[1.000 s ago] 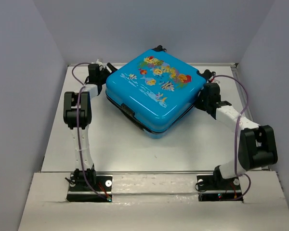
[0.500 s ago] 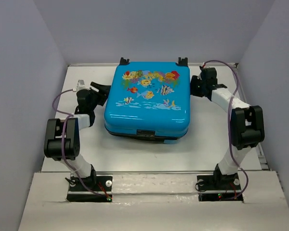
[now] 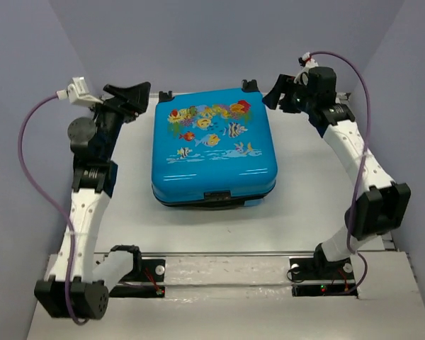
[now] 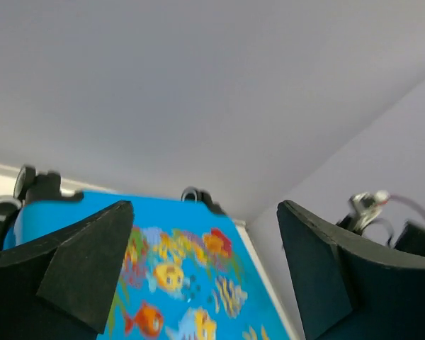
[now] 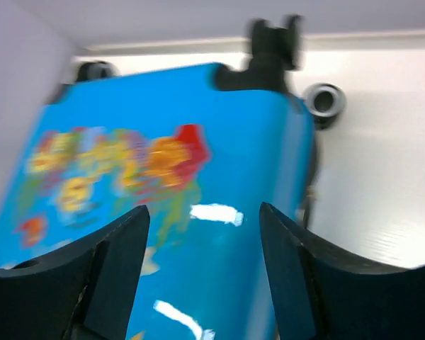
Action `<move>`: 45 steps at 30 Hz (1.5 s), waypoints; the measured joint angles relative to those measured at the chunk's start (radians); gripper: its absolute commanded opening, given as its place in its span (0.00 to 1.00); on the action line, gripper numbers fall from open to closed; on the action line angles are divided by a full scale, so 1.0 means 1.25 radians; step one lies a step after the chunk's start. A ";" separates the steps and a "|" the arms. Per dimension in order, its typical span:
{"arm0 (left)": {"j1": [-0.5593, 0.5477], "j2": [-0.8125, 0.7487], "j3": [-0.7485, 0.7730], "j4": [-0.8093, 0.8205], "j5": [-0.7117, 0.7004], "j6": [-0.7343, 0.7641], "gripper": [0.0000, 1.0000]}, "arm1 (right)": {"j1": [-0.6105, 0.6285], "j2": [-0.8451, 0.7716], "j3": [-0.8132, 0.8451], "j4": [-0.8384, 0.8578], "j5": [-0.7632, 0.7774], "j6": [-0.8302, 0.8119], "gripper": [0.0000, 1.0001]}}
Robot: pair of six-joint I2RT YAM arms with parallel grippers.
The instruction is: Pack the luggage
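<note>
The luggage (image 3: 212, 152) lies flat and shut in the middle of the table, fish print up, its wheels (image 3: 250, 85) at the far edge. Raised above its far left corner, my left gripper (image 3: 136, 99) is open wide and holds nothing; the left wrist view shows the luggage (image 4: 177, 283) below the left gripper (image 4: 204, 212). My right gripper (image 3: 276, 91) hangs open above the far right corner. In the right wrist view the luggage (image 5: 219, 269) shows below the right gripper (image 5: 203, 212), apart from its fingers.
The white table (image 3: 127, 212) is boxed in by grey walls on the left, right and back. A metal rail (image 3: 227, 253) runs along the near edge by the arm bases. A purple cable (image 3: 35, 163) loops out from the left arm.
Both arms have lifted up and away from the luggage's sides. The right gripper has opened and the left one has widened. The luggage has turned to sit nearly square on the table.
</note>
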 measured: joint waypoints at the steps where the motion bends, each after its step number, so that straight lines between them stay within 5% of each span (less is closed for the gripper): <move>1: -0.001 -0.050 -0.032 -0.004 0.005 0.014 0.85 | 0.010 -0.040 -0.013 0.004 -0.016 -0.001 0.30; 2: -0.009 -0.099 -0.078 -0.019 0.015 0.026 0.78 | 0.027 -0.099 -0.034 0.009 -0.033 -0.008 0.13; 3: -0.027 -0.154 -0.133 -0.022 0.022 0.037 0.72 | 0.042 -0.132 -0.053 0.016 -0.036 -0.002 0.09; 5: -0.089 -0.248 -0.233 -0.064 0.043 0.053 0.54 | 0.103 -0.266 -0.142 0.035 -0.033 -0.012 0.07; 9: -0.238 -0.385 -0.363 -0.209 0.033 0.069 0.42 | 0.382 -0.480 -0.346 0.076 0.033 -0.020 0.07; 13: -0.268 -0.548 -0.421 -0.356 -0.008 0.064 0.37 | 0.591 -0.574 -0.532 0.089 0.108 0.002 0.14; 16: -0.268 -0.632 -0.441 -0.403 -0.023 0.050 0.34 | 0.674 -0.565 -0.648 0.078 0.227 0.032 0.31; 21: -0.269 -0.659 -0.520 -0.432 -0.008 0.005 0.33 | 0.685 -0.597 -0.769 0.070 0.367 0.083 0.52; 26: -0.272 -0.634 -0.541 -0.448 0.023 -0.014 0.29 | 0.685 -0.703 -0.847 0.067 0.474 0.157 0.51; 32: -0.322 -0.567 -0.554 -0.407 0.027 -0.016 0.28 | 0.656 -0.676 -0.872 0.040 0.549 0.238 0.45; 36: -0.431 -0.491 -0.585 -0.345 -0.020 -0.032 0.29 | 0.501 -0.676 -0.886 0.047 0.491 0.224 0.50; 41: -0.647 -0.364 -0.599 -0.259 -0.140 -0.067 0.33 | 0.458 -0.644 -0.904 0.116 0.413 0.154 0.50; 45: -0.771 -0.266 -0.599 -0.197 -0.269 -0.087 0.48 | 0.459 -0.626 -0.909 0.181 0.341 0.109 0.50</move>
